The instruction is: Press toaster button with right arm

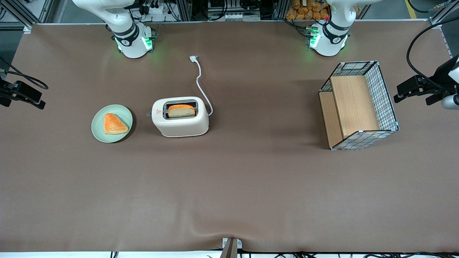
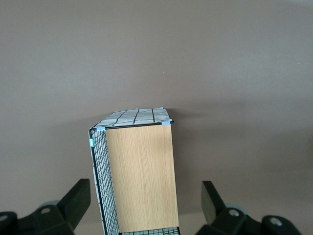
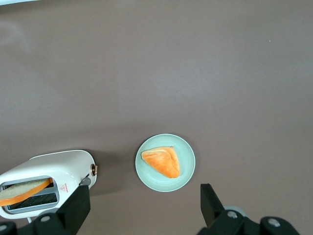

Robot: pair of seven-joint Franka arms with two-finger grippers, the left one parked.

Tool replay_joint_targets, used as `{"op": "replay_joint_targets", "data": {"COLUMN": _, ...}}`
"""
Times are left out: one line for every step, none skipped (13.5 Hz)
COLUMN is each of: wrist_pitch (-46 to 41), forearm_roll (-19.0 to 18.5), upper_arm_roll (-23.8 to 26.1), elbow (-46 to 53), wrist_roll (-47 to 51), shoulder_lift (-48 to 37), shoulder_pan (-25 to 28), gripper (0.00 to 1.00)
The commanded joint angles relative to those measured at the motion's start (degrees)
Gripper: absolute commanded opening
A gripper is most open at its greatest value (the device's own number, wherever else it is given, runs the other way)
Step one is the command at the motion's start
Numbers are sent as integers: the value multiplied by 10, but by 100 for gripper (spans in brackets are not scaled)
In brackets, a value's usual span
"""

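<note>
The white right arm (image 1: pixel 123 27) has black bands, a green-lit base and a black tool (image 3: pixel 142 208).

The toaster (image 1: pixel 180 117) bears a red logo, unreadable.

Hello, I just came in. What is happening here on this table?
Nothing is being handled yet. The toaster stands on the brown table with a slice of bread in its slot, and its button is not yet touched. The right arm's gripper is open, holds nothing, and hangs high above the table toward the working arm's end. A green plate with a pastry lies beside the toaster. A wire-and-wood basket stands toward the parked arm's end.
</note>
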Motion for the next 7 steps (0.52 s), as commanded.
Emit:
{"op": "replay_joint_targets", "data": {"wrist_pitch": -14, "forearm_roll": -6, "upper_arm_roll": 5, "elbow": 3, "wrist_roll": -8, "shoulder_lift": 0, "shoulder_pan": -7, "gripper": 100}}
{"op": "replay_joint_targets", "data": {"wrist_pitch": -15, "forearm_roll": -7, "upper_arm_roll": 5, "elbow": 3, "wrist_roll": -4, "shoulder_lift": 0, "shoulder_pan": -7, "gripper": 100}}
{"op": "replay_joint_targets", "data": {"wrist_pitch": -15, "forearm_roll": -6, "upper_arm_roll": 5, "elbow": 3, "wrist_roll": -4, "shoulder_lift": 0, "shoulder_pan": -6, "gripper": 100}}
{"op": "replay_joint_targets", "data": {"wrist_pitch": -16, "forearm_roll": -5, "upper_arm_roll": 5, "elbow": 3, "wrist_roll": -5, "shoulder_lift": 0, "shoulder_pan": -7, "gripper": 100}}
{"op": "replay_joint_targets", "data": {"wrist_pitch": -16, "forearm_roll": -4, "upper_arm_roll": 5, "elbow": 3, "wrist_roll": -7, "shoulder_lift": 0, "shoulder_pan": -7, "gripper": 100}}
{"op": "replay_joint_targets", "data": {"wrist_pitch": -16, "forearm_roll": -4, "upper_arm_roll": 5, "elbow": 3, "wrist_roll": -8, "shoulder_lift": 1, "shoulder_pan": -8, "gripper": 100}}
{"op": "replay_joint_targets", "data": {"wrist_pitch": -16, "forearm_roll": -5, "upper_arm_roll": 5, "elbow": 2, "wrist_roll": -8, "shoulder_lift": 1, "shoulder_pan": -7, "gripper": 100}}
